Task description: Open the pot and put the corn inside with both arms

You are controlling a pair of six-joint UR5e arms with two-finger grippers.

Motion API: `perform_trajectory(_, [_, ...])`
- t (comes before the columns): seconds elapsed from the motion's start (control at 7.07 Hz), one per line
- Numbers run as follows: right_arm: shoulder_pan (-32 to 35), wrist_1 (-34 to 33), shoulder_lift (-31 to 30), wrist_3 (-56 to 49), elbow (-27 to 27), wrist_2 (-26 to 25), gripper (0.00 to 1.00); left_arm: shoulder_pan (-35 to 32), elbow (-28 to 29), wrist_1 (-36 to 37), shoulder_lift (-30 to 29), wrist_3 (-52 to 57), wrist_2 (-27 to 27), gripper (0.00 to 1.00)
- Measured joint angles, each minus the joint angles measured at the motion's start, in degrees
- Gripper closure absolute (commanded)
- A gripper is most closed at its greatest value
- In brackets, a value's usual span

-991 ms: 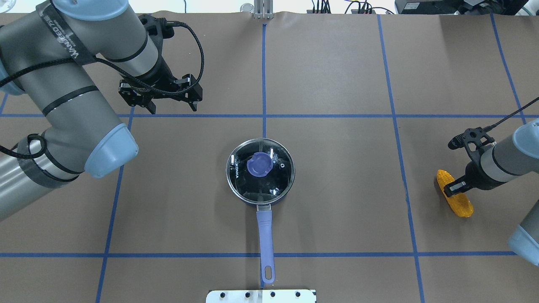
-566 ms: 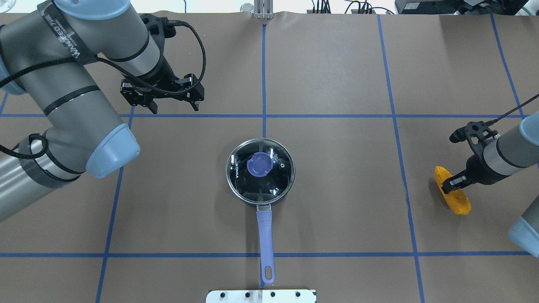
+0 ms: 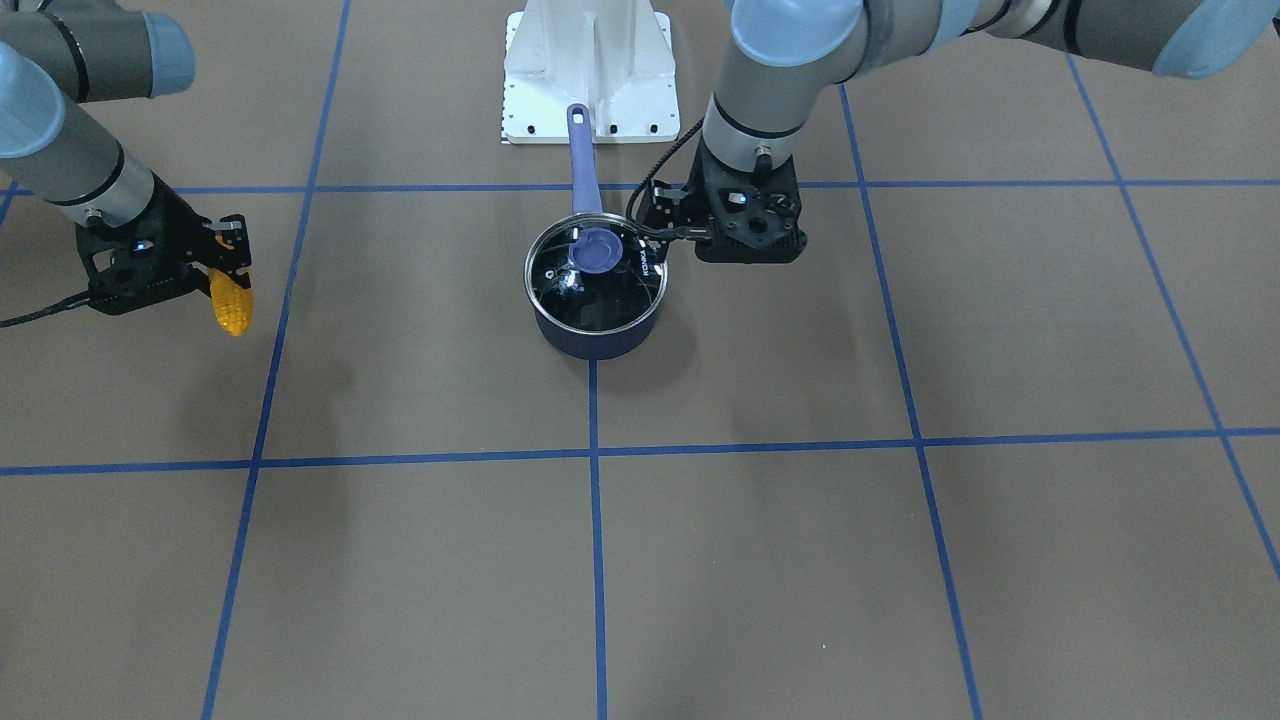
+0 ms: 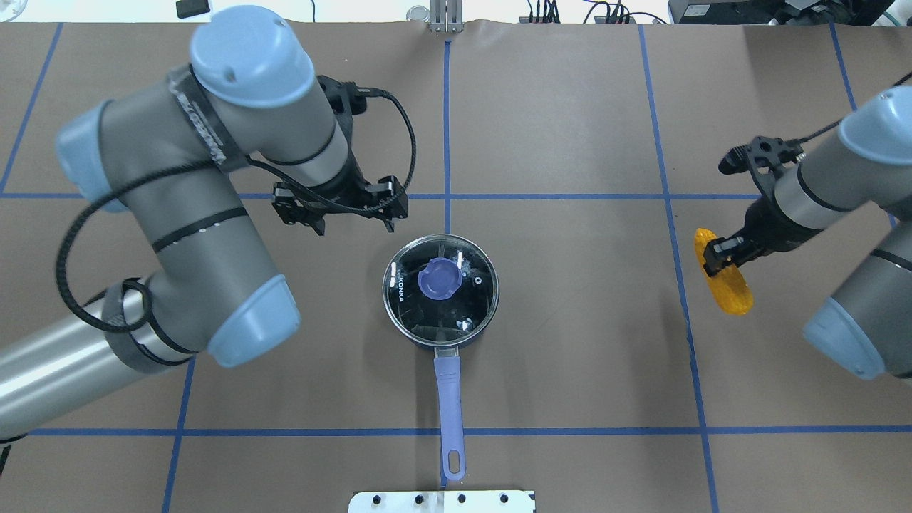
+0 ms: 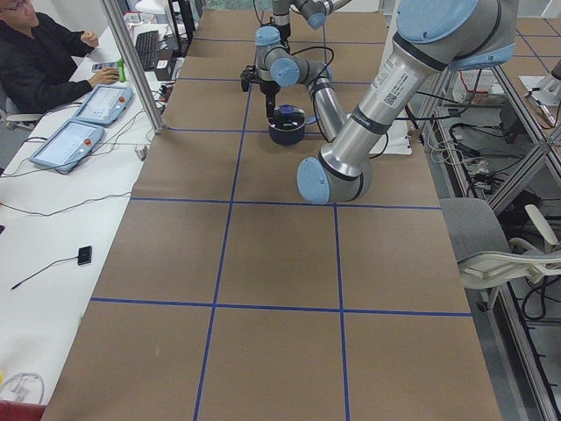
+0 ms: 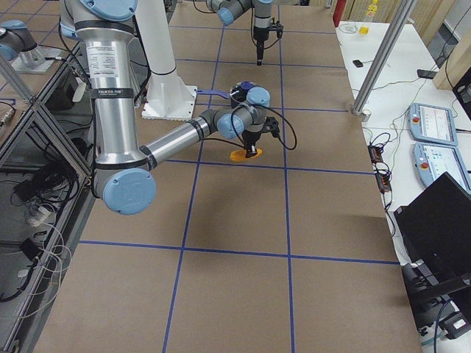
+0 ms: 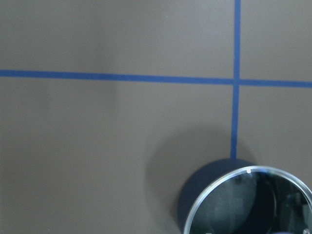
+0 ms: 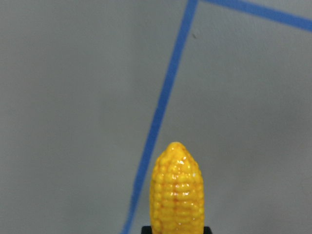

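Observation:
The navy pot [image 4: 399, 320] stands at the table's middle with its glass lid [image 4: 467, 303] on and the purple-blue knob [image 4: 439, 279] on top. Its handle [image 4: 449, 406] points toward the robot. My left gripper [image 4: 353, 226] is open and empty, hovering just left of and beyond the pot. In the front view it [image 3: 745, 240] is beside the lid [image 3: 620, 290]. The left wrist view shows part of the pot's side and lid. My right gripper [image 4: 716, 256] is shut on the orange-yellow corn [image 4: 725, 285] and holds it above the table, far right of the pot. The corn also shows in the right wrist view [image 8: 177, 192].
A white mounting plate [image 4: 442, 501] lies at the near table edge, just past the handle's tip. Blue tape lines [image 4: 670, 196] grid the brown table. An operator [image 5: 39, 61] sits at a side desk with teach pendants [image 6: 434, 121].
My left arm has swung right and nearer, bringing the open gripper close to the pot. My right gripper has carried the corn left and farther from the robot, toward the pot.

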Motion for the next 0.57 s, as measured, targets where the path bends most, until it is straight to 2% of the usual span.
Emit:
perform_trajectory(0.28, [-0.10, -10.26, 8.83, 0.39, 1.04, -0.14, 0.71, 2.34, 3.57, -0.14, -3.53, -0.79, 1.43, 0.01])
perform_trajectory(0.57, [-1.48, -13.39, 13.13, 0.80, 0.76, -0.54, 0.71, 4.30, 6.46, -0.60, -6.17, -2.70, 1.86, 0.01])
